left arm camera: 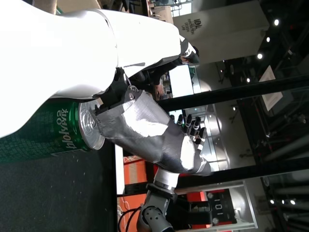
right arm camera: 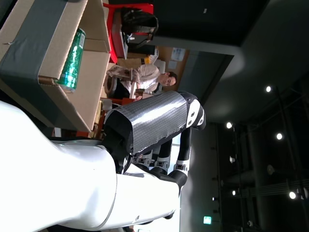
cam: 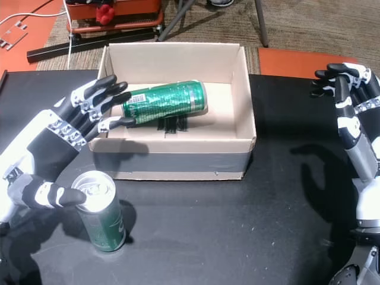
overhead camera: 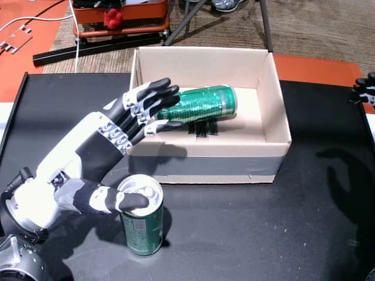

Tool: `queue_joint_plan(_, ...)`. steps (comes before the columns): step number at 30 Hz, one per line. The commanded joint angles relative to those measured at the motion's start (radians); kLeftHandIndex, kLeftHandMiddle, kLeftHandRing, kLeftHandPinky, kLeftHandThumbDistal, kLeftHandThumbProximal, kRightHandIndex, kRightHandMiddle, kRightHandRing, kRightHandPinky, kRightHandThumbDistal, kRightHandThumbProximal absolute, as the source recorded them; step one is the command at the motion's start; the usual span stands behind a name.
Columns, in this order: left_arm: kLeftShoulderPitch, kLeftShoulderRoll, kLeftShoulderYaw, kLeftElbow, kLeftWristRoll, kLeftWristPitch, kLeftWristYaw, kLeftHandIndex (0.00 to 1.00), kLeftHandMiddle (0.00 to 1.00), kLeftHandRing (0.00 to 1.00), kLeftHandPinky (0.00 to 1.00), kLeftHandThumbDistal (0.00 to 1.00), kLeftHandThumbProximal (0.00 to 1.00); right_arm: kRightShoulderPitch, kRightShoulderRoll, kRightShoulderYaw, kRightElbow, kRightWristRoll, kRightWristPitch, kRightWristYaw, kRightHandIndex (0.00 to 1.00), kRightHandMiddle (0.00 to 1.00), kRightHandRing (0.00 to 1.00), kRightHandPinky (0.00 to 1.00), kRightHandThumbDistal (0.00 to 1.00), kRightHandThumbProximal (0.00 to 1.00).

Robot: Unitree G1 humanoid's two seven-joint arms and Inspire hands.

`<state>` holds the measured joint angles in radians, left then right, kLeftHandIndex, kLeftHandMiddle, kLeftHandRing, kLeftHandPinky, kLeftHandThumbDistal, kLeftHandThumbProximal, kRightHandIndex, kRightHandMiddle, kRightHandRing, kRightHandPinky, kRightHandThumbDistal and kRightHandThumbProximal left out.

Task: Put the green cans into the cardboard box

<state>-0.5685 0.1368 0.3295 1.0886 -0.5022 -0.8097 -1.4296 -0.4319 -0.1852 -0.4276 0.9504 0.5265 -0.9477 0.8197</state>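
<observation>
A: Item one, carrier?
B: Black table (overhead camera: 246,234), with a cardboard box (overhead camera: 266,155) standing toward its far edge, open side up, grey tape along the near wall.

A: Item two, cans?
B: Two green cans. One can lying on its side (overhead camera: 205,103) inside the box, on the floor of the box toward its far left part. One upright can (overhead camera: 142,225) on the table just in front of the box's near left corner, apart from the box wall, top unopened.

A: Item three, left hand?
B: Left hand (overhead camera: 111,149) over the table's near left part, fingers (overhead camera: 153,96) spread and reaching over the box's left wall toward the lying can. The thumb (overhead camera: 126,202) hovers above the upright can; the left wrist view shows its tip away from the can. It grips nothing.

A: Item four, right hand?
B: Right hand (cam: 350,101) raised over the table's right edge, well apart from the box, fingers loosely apart, empty.

A: Surroundings?
B: A person (right arm camera: 149,77) in the right wrist view, beyond the box.
</observation>
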Motion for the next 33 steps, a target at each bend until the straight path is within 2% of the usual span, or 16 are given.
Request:
queue_joint_plan(1, 0.020, 0.009, -0.011, 0.002, 0.031, -0.010, 0.007, 0.86, 1.00, 1.00, 0.99, 1.00, 0.36, -0.006, -0.008, -0.009, 0.006, 0.004, 0.001, 0.006, 0.45, 0.48, 0.55, 0.57, 0.61, 0.41)
queue_joint_plan(12, 0.018, 0.009, -0.022, 0.008, 0.026, -0.030, -0.002, 0.86, 1.00, 1.00, 1.00, 1.00, 0.39, -0.007, -0.009, -0.019, 0.007, -0.001, -0.001, 0.001, 0.44, 0.48, 0.55, 0.57, 0.63, 0.42)
queue_joint_plan(14, 0.017, 0.008, -0.024, 0.009, 0.027, -0.034, -0.004, 0.86, 1.00, 1.00, 1.00, 1.00, 0.36, -0.006, -0.010, -0.020, 0.005, -0.003, 0.002, -0.004, 0.45, 0.48, 0.55, 0.57, 0.65, 0.43)
queue_joint_plan(17, 0.019, 0.008, -0.030, 0.010, 0.031, -0.050, -0.007, 0.86, 1.00, 1.00, 1.00, 1.00, 0.37, -0.005, -0.012, -0.023, 0.001, 0.004, 0.006, -0.001, 0.45, 0.48, 0.55, 0.57, 0.64, 0.42)
queue_joint_plan(22, 0.029, 0.021, -0.054, 0.010, 0.052, -0.063, -0.008, 0.89, 1.00, 1.00, 1.00, 0.98, 0.33, -0.003, -0.013, -0.033, -0.006, 0.015, 0.014, 0.003, 0.43, 0.47, 0.54, 0.57, 0.69, 0.46)
queue_joint_plan(25, 0.039, 0.026, -0.070, 0.004, 0.072, -0.058, 0.000, 0.90, 1.00, 1.00, 1.00, 0.99, 0.29, -0.001, -0.014, -0.037, -0.014, 0.027, 0.036, 0.013, 0.43, 0.47, 0.53, 0.56, 0.72, 0.47)
queue_joint_plan(29, 0.049, 0.032, -0.098, 0.001, 0.097, -0.006, -0.013, 0.94, 1.00, 1.00, 1.00, 1.00, 0.30, 0.001, -0.016, -0.040, -0.020, 0.028, 0.048, 0.015, 0.43, 0.47, 0.53, 0.56, 0.75, 0.47)
queue_joint_plan(33, 0.057, 0.035, -0.117, 0.004, 0.116, -0.006, -0.010, 0.94, 1.00, 1.00, 1.00, 1.00, 0.30, 0.002, -0.015, -0.042, -0.025, 0.027, 0.053, 0.014, 0.42, 0.47, 0.53, 0.56, 0.77, 0.47)
